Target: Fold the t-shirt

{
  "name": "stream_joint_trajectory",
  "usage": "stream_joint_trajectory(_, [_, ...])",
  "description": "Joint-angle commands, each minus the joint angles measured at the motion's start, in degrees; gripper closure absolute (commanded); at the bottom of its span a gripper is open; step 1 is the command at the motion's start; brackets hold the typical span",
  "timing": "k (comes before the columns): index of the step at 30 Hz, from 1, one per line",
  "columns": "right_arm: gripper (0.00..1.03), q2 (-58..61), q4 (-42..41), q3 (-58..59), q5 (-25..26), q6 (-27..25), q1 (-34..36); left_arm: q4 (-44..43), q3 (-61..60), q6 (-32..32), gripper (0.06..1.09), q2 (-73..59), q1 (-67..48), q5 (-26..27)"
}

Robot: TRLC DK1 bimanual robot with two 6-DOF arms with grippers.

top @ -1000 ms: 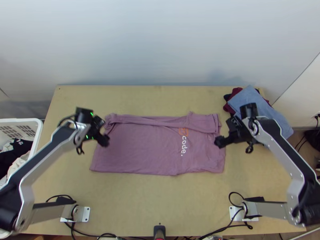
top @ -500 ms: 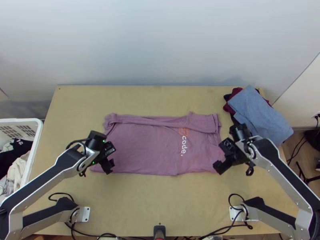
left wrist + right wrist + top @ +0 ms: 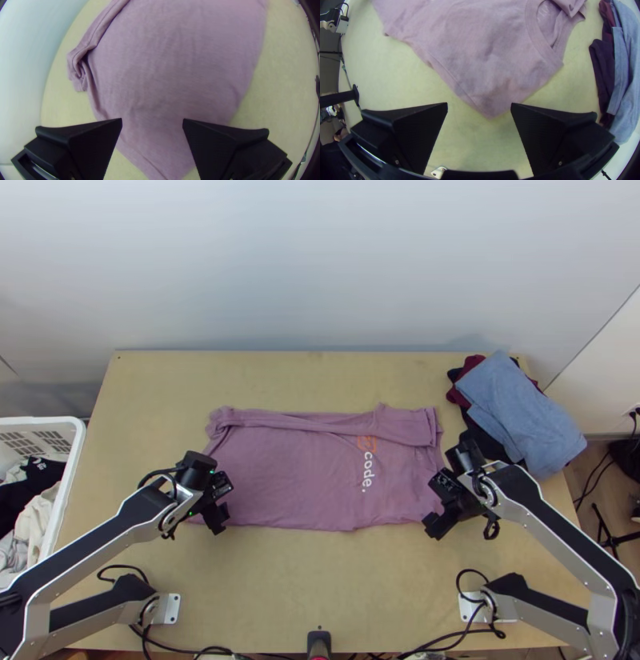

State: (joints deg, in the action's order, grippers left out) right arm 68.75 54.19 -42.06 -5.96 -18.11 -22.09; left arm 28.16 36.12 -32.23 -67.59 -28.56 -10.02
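Note:
In the top view my left gripper (image 3: 216, 504) is over the near left corner of the purple t-shirt (image 3: 296, 476), and my right gripper (image 3: 442, 506) is at its near right corner. The shirt lies spread sideways, its far edge folded over in a narrow strip. In the left wrist view my left gripper (image 3: 152, 123) stands open above the t-shirt (image 3: 166, 66), a corner showing between its fingers. The right wrist view has my right gripper (image 3: 479, 107) open as well, with the tip of a corner of the t-shirt (image 3: 480, 50) between the fingertips.
A pile of folded clothes, blue-grey cloth (image 3: 520, 412) on top, lies at the table's far right corner. Left of the table stands a white basket (image 3: 70, 476) holding clothes. Cables run along the near edge of the table (image 3: 320, 580).
Both grippers have come toward the table's near edge, from the shirt's side edges to its near corners. The shirt lies as before.

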Motion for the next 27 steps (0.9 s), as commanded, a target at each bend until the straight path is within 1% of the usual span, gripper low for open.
stream_joint_trajectory(1, [0.16,2.35,-1.72,0.49,0.95,0.00,-0.85,-0.57,-0.96,-1.17,0.20,-0.52,-0.45,-0.09])
stream_joint_trajectory(4, [0.16,2.70,-1.90,0.40,0.95,0.00,-0.94,0.05,-1.49,-3.10,0.20,0.09,-0.89,-0.09])
stream_joint_trajectory(8, [0.16,2.70,-1.90,0.67,1.03,0.00,-0.94,3.39,-2.10,-5.56,0.20,2.29,-1.15,0.09])
stream_joint_trajectory(17, [0.16,2.70,-2.16,1.02,1.12,0.09,-0.94,7.78,-4.92,-11.45,0.19,6.68,-1.50,0.44])
stream_joint_trajectory(19, [0.16,2.79,-2.60,1.28,1.21,0.18,-0.85,7.70,-5.18,-12.33,0.19,6.86,-0.98,0.53])
stream_joint_trajectory(22, [0.16,3.14,-3.22,1.63,1.30,0.71,-0.85,6.73,-5.44,-14.44,0.20,6.16,1.31,2.90])
stream_joint_trajectory(27, [0.16,3.32,-3.48,1.72,1.30,1.32,-0.85,6.20,-5.62,-14.79,0.20,4.93,1.93,4.04])
